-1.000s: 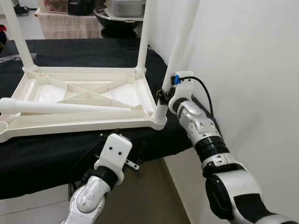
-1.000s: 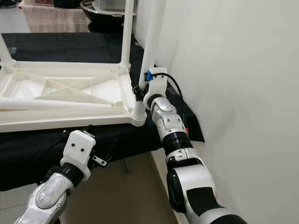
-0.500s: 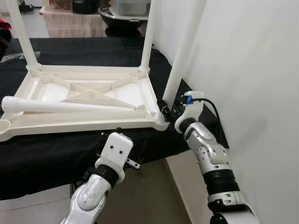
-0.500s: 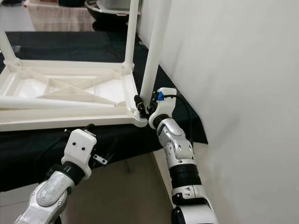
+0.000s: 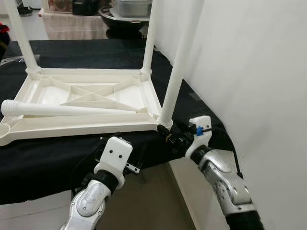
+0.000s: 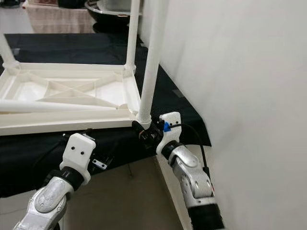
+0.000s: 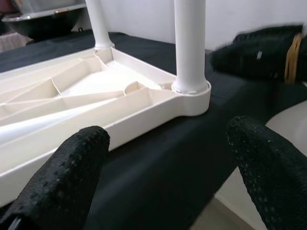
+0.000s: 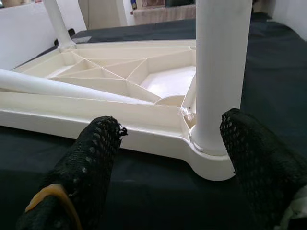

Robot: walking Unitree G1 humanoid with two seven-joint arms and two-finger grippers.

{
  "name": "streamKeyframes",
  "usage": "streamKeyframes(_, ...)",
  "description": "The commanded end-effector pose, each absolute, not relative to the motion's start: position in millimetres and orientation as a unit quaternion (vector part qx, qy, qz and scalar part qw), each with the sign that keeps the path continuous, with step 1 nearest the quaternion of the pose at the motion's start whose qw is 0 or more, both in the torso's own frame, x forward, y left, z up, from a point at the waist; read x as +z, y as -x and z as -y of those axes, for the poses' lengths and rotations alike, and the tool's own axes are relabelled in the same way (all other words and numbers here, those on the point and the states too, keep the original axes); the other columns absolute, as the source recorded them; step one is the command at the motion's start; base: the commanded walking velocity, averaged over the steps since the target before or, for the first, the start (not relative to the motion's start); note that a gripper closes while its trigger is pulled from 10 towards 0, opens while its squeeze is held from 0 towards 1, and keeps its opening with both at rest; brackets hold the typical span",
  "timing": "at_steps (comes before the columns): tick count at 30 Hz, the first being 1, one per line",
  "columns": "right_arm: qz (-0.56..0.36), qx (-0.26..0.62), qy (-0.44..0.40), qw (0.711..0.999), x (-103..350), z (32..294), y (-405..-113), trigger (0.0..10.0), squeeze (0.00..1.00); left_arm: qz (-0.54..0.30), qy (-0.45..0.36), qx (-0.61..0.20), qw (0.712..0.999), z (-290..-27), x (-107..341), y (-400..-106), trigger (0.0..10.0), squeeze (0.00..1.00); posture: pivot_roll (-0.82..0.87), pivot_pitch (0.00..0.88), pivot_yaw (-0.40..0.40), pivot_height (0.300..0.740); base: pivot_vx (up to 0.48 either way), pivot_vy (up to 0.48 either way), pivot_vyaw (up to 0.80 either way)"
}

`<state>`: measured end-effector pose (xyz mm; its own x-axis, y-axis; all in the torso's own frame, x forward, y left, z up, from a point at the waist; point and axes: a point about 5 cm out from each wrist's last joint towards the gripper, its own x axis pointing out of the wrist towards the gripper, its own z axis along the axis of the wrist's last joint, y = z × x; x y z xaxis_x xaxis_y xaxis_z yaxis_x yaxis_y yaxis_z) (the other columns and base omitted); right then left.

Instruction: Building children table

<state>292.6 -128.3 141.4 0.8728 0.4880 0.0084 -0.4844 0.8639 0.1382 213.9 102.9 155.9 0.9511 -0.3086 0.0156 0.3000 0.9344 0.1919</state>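
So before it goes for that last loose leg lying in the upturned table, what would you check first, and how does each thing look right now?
1. Near-corner leg seated upright in its socket: ok, as far as can be seen.
2. Right gripper free of that leg: ok, its fingers are open with the leg's base between them, not touching it.
3. Left gripper free to work: ok, fingers open and holding nothing, below the front edge of the table top.
4. Loose leg reachable: ok, it lies across the ribs of the upturned top.
5. Last socket, front left corner: ok, open and unblocked.
6. Legs locked tight: cannot tell.
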Motion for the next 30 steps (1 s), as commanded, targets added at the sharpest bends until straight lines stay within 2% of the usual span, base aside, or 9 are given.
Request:
streamKeyframes(1, 0.008, 0.217, -0.057, 0.975, 147.9, 135.1, -291.8, 10.0, 0.00, 0.001, -0.096, -0.147, 0.984, -107.5, 147.9, -213.4, 10.0, 0.00, 0.04, 0.021, -0.110, 0.740, 0.000, 0.000, 0.00)
streamKeyframes(12, 0.015, 0.153, -0.033, 0.988, 146.3, 141.4, -288.9, 10.0, 0.00, 0.000, -0.093, -0.130, 0.987, -112.8, 149.3, -215.6, 10.0, 0.00, 0.04, 0.026, -0.107, 0.740, 0.000, 0.000, 0.00)
streamKeyframes(21, 0.009, 0.125, -0.030, 0.992, 144.1, 145.9, -287.0, 10.0, 0.00, 0.001, -0.094, -0.132, 0.987, -112.2, 149.1, -217.0, 10.0, 0.00, 0.04, 0.027, -0.106, 0.740, 0.000, 0.457, 0.00)
streamKeyframes(30, 0.017, 0.139, -0.018, 0.990, 145.3, 143.9, -284.2, 10.0, 0.00, 0.006, -0.095, -0.135, 0.986, -112.8, 151.4, -217.0, 10.0, 0.00, 0.04, 0.032, -0.108, 0.740, 0.000, 0.480, 0.00)
